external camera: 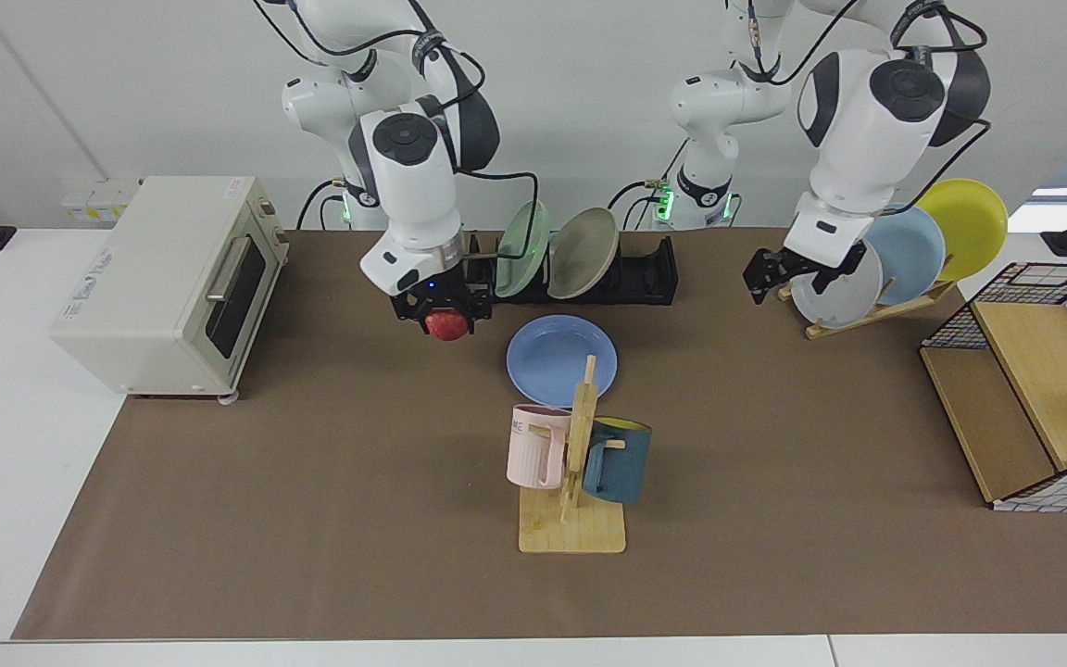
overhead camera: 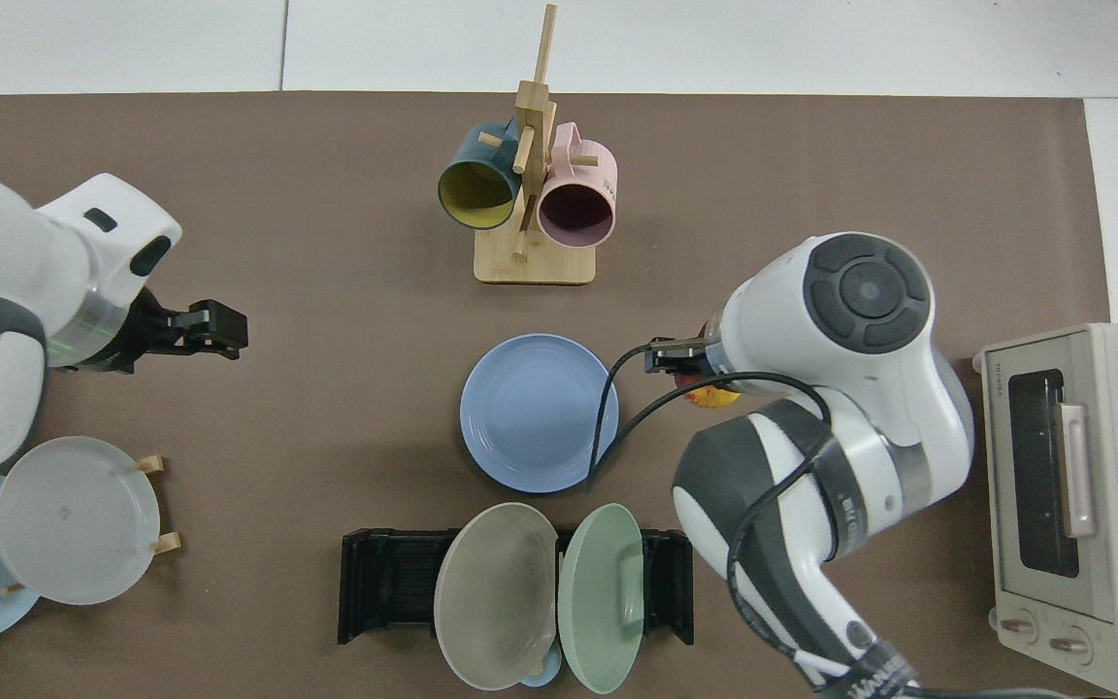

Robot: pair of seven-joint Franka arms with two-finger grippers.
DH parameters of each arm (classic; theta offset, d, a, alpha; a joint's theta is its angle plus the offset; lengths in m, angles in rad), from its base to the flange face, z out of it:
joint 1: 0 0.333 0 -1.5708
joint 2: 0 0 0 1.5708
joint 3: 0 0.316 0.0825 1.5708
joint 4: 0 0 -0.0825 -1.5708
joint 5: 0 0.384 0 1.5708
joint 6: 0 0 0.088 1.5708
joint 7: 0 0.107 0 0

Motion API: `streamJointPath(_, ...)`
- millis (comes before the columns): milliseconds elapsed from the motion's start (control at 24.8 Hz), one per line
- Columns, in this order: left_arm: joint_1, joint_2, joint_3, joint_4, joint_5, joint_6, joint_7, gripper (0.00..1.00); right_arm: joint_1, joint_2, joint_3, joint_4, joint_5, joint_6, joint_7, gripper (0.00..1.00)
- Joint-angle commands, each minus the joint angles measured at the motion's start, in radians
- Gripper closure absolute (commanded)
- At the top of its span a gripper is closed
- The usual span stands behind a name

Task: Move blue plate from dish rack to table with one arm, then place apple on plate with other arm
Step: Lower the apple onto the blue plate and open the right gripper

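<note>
Blue plate (external camera: 561,359) (overhead camera: 540,413) is lying flat on the desk (external camera: 311,519) (overhead camera: 278,243) mat, mid-desk, just in front of the dish rack (external camera: 649,273) (overhead camera: 379,582) and apart from it. Nothing is sitting on the plate.

Right gripper (external camera: 442,310) is hanging above the mat just beside the plate's rim, on the toaster oven (external camera: 163,287) (overhead camera: 1073,505) side. Its fingers are clamped on the apple (external camera: 447,325) (overhead camera: 711,394), which is off the desk surface. In the top view the apple is mostly hidden under the wrist; only a red-yellow sliver is showing, close to the plate edge but not over it.

Left gripper (external camera: 770,273) (overhead camera: 210,325) is hanging well clear of the plate, in front of the wooden plate stand (external camera: 872,313) near the grey plate (external camera: 835,278) (overhead camera: 74,519). Its fingers are spread and gripping nothing.

Dish rack is sitting toward the robots' edge of the desk, carrying a green plate (external camera: 522,248) (overhead camera: 603,597) and a beige plate (external camera: 583,252) (overhead camera: 496,594) on edge; the slots at the left arm's end are bare.

Mug tree (external camera: 575,463) (overhead camera: 532,194) with a pink mug (external camera: 536,445) (overhead camera: 575,204) and a teal mug (external camera: 619,461) (overhead camera: 476,187) is standing between the blue plate and the desk edge away from the robots.
</note>
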State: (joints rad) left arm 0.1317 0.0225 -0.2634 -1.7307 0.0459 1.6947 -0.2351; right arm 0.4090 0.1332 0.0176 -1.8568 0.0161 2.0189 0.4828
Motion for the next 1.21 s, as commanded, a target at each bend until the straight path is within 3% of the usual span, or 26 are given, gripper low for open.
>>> streamJointPath(0, -0.058, -0.021, 0.093, 0.066, -0.006, -0.086, 0.082, 0.0, 0.083, 0.055, -0.004, 0.059, 0.001, 0.014, 0.183, 1.0)
streamJointPath(161, -0.037, -0.05, 0.098, 0.066, -0.052, -0.075, 0.108, 0.0, 0.146, 0.095, -0.004, 0.064, -0.008, 0.029, 0.295, 1.0)
streamJointPath(523, -0.043, -0.056, 0.081, 0.065, -0.052, -0.027, 0.146, 0.0, 0.24, 0.221, -0.004, 0.062, -0.007, 0.198, 0.461, 1.0)
streamJointPath(1047, -0.043, -0.056, 0.078, 0.054, -0.054, -0.006, 0.151, 0.0, 0.246, 0.29, -0.004, 0.042, -0.001, 0.288, 0.468, 0.94)
streamJointPath(1168, -0.044, -0.056, 0.078, 0.054, -0.054, -0.007, 0.151, 0.0, 0.24, 0.292, -0.004, 0.028, 0.028, 0.308, 0.467, 0.91)
